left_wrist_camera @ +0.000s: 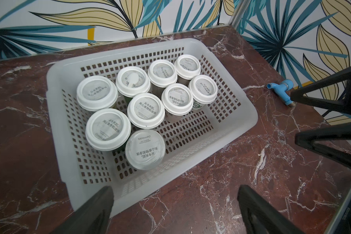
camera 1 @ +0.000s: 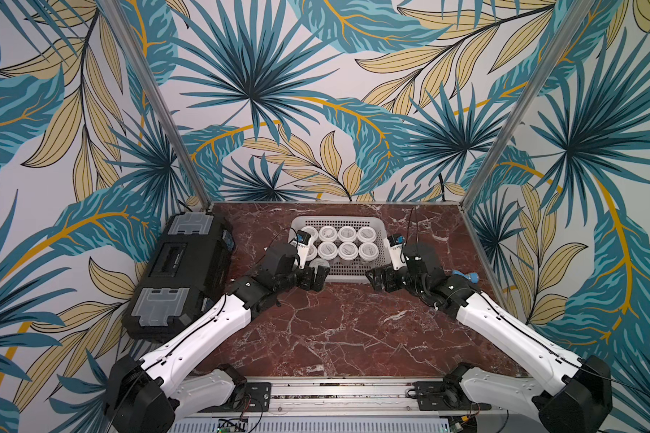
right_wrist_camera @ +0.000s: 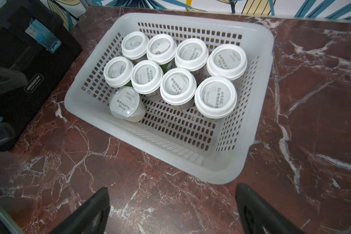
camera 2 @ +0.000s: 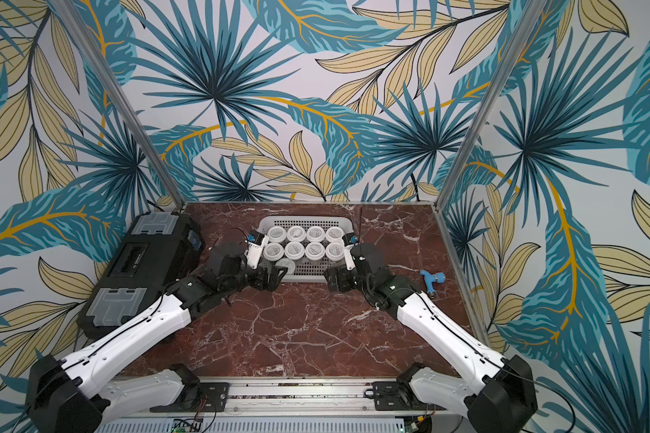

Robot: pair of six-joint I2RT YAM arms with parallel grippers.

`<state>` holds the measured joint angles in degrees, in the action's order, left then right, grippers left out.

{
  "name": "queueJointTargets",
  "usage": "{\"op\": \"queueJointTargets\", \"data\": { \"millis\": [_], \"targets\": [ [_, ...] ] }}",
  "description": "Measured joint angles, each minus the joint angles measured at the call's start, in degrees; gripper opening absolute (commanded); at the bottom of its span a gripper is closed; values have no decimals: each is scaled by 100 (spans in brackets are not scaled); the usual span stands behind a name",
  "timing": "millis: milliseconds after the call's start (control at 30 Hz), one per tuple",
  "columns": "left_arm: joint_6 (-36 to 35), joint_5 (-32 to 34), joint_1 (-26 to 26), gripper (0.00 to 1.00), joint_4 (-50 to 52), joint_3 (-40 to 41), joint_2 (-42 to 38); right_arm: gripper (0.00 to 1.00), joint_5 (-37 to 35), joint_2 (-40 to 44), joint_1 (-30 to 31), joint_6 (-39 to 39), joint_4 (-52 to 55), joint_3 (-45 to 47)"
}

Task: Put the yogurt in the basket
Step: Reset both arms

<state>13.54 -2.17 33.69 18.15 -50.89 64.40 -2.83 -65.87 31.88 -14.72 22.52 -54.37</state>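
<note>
Sitting inside the basket (left_wrist_camera: 249,113) are all nine yogurt cups (left_wrist_camera: 145,110). Both the left gripper (left_wrist_camera: 174,202) and right gripper (right_wrist_camera: 170,202) are hovering near it, jaws wide, empty.

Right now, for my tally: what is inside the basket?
Nine yogurt cups stand in the basket: two rows of four, plus one beside them. The floor under them is covered.

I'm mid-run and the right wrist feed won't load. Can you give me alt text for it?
Nine yogurt cups sit in the pale perforated basket: eight white-lidded in two rows of four, plus a ninth cup with a clear lid on the side nearest the black case. The right gripper hangs open and empty over the red marble table, just outside the basket.
</note>
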Motion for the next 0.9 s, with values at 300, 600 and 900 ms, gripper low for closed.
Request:
{"op": "queueJointTargets", "data": {
  "millis": [300, 600, 900],
  "targets": [
    [-11, 315, 0, 100, -297, 728, -719, 100, -603, -181, 0, 332, 42, -326],
    [-179, 920, -4, 100, -885, 1725, -1423, 100, -1266, -402, 0, 907, 7, -310],
    [-643, 1781, -17, 100, -1521, 2481, -2337, 99, -1993, -190, -33, 1379, -37, -39]
  ]
}}
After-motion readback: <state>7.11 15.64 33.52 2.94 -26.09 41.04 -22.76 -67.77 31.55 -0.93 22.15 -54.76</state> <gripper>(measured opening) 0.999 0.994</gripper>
